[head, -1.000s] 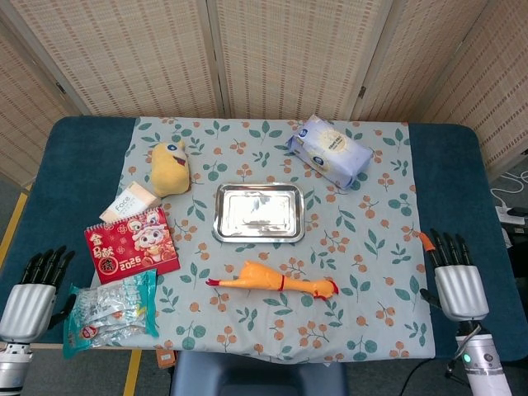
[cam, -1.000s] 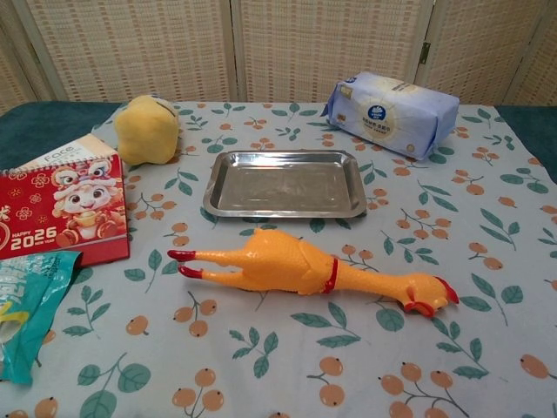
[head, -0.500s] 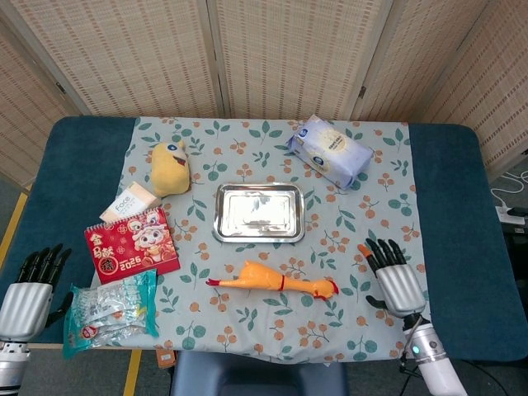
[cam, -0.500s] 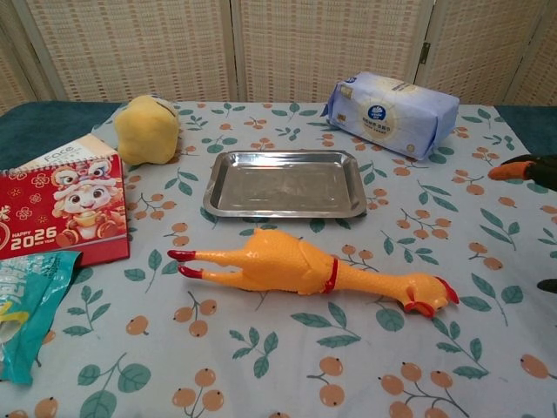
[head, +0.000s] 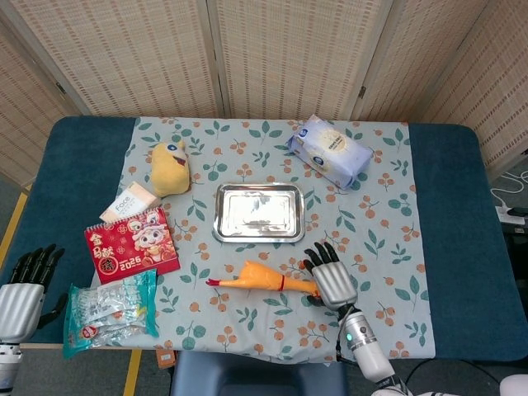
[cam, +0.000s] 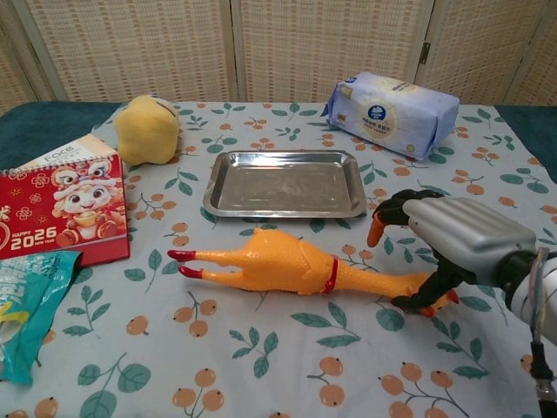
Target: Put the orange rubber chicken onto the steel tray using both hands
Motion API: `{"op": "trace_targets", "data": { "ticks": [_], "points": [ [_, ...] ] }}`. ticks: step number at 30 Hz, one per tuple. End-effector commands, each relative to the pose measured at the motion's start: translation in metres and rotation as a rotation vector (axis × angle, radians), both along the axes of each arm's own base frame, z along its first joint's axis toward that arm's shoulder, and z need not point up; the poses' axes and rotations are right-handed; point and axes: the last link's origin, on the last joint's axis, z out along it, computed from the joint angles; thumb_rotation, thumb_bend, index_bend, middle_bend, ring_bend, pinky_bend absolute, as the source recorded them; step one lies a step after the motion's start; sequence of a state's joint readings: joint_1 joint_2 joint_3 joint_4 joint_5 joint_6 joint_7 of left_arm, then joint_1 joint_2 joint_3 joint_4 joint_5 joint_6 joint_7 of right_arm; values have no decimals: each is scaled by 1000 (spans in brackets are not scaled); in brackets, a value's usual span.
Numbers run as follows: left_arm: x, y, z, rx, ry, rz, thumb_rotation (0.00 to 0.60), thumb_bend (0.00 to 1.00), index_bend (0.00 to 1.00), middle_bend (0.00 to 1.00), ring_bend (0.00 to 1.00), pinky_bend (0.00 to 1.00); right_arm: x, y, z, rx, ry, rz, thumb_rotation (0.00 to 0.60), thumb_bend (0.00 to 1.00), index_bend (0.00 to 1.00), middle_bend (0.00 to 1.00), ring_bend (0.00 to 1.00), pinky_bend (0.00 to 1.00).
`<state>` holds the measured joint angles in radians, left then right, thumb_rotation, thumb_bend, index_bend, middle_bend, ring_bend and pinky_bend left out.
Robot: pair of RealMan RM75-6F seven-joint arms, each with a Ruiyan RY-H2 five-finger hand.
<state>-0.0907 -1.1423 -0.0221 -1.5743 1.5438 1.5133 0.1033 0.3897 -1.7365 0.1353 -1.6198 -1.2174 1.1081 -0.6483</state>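
In the head view, the right robot hand (head: 332, 279) has been brought in from the desk's right edge to the head end of the orange rubber chicken (head: 264, 278), which is covered by it. Its fingers are spread; whether anything is gripped cannot be told. The chicken is seen lying on the desk (head: 388, 239) just in front of the empty steel tray (head: 259, 212). The left robot hand (head: 23, 289) is kept at the left edge, fingers apart, holding nothing.

In the chest view, the right robot hand (cam: 452, 239) is seen arched over the chicken's (cam: 278, 266) head, its thumb beside the beak. A grasp is judged imminent; the left hand is not shown here.
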Motion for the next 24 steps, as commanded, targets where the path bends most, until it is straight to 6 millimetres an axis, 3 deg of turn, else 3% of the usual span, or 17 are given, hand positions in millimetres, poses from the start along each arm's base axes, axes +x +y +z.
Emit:
{"op": "trace_targets", "data": {
  "ticks": [1, 8, 11, 14, 17, 21, 24],
  "points": [
    [-1, 0, 3, 6, -5, 2, 600, 391, 0, 0, 0, 81, 7, -3, -14, 27, 0, -5, 600, 171, 376, 157, 43, 50],
    [-3, -2, 8, 14, -20, 8, 600, 394, 0, 0, 0, 82, 18, -7, -33, 42, -5, -1, 600, 251, 419, 169, 59, 70],
    [-5, -2, 10, 15, -21, 14, 600, 399, 0, 0, 0, 82, 18, -8, -36, 29, 0, -6, 600, 277, 490, 200, 99, 121],
    [-6, -2, 11, 14, -23, 21, 600, 402, 0, 0, 0, 82, 17, -10, -38, 20, 13, -16, 600, 295, 596, 268, 176, 246],
    [-6, -3, 11, 13, -21, 27, 600, 402, 0, 0, 0, 83, 15, -11, -41, 23, 30, -23, 600, 308, 693, 385, 318, 435],
    [-7, -3, 10, 6, -14, 32, 600, 406, 0, 1, 0, 84, 14, -13, -41, 29, 39, -24, 600, 309, 758, 452, 458, 670],
    [-7, -2, 9, 4, -9, 33, 600, 416, 25, 19, 0, 88, 15, -16, -39, 22, 24, -12, 600, 310, 793, 487, 548, 768]
  ]
}}
